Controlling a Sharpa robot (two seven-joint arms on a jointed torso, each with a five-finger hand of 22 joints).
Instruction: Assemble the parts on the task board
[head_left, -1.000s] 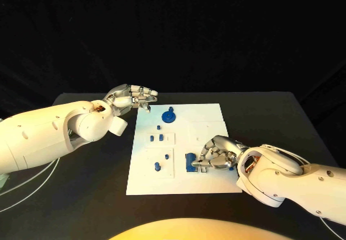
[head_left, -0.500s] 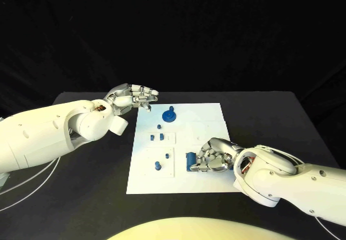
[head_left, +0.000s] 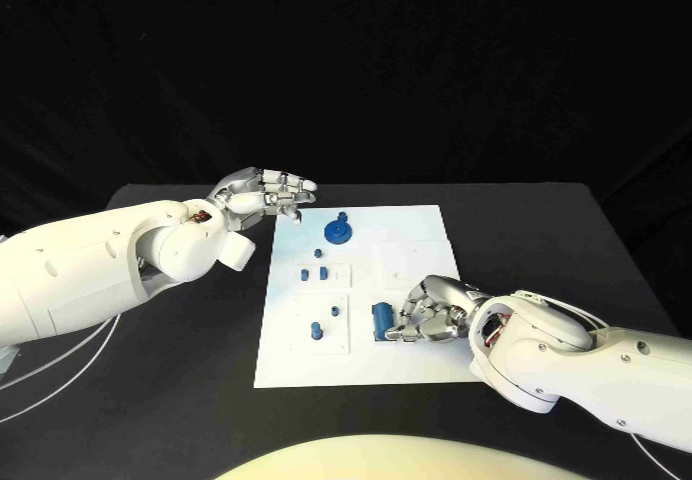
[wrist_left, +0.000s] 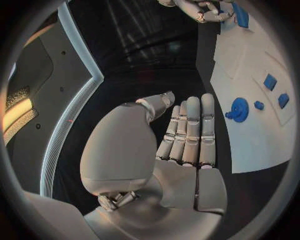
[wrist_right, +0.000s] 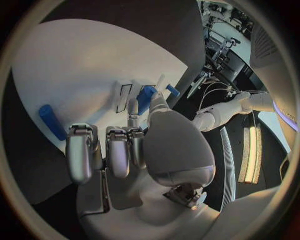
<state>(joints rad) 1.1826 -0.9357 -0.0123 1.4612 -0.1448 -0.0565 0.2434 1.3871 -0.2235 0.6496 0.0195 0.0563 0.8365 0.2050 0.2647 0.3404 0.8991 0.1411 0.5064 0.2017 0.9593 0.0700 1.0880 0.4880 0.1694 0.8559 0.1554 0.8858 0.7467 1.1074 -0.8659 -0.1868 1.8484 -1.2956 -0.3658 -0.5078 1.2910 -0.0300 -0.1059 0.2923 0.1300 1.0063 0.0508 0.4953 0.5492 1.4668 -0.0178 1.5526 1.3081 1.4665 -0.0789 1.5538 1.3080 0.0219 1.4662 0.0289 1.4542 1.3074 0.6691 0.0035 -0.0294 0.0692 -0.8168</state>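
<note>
The white task board (head_left: 411, 360) lies in the middle of the black table. My right hand (head_left: 437, 310) hovers over its near right part, with a blue block (head_left: 382, 321) at its fingertips. In the right wrist view that blue block (wrist_right: 147, 98) sits between thumb and fingers. A blue gear with a knob (head_left: 338, 235) stands at the board's far end, and several small blue pieces (head_left: 316, 271) sit left of the middle. My left hand (head_left: 267, 195) hovers at the board's far left corner, holding nothing; its palm (wrist_left: 187, 165) is bare.
A blue peg (wrist_right: 50, 122) lies on the board beside my right hand's fingers. The left wrist view shows the gear (wrist_left: 238, 109) and two small blue blocks (wrist_left: 270, 81). Black table surface surrounds the board on all sides.
My right hand has drawn a little toward the board's near edge, and the blue block at its fingertips is still there. The left hand has not moved.
</note>
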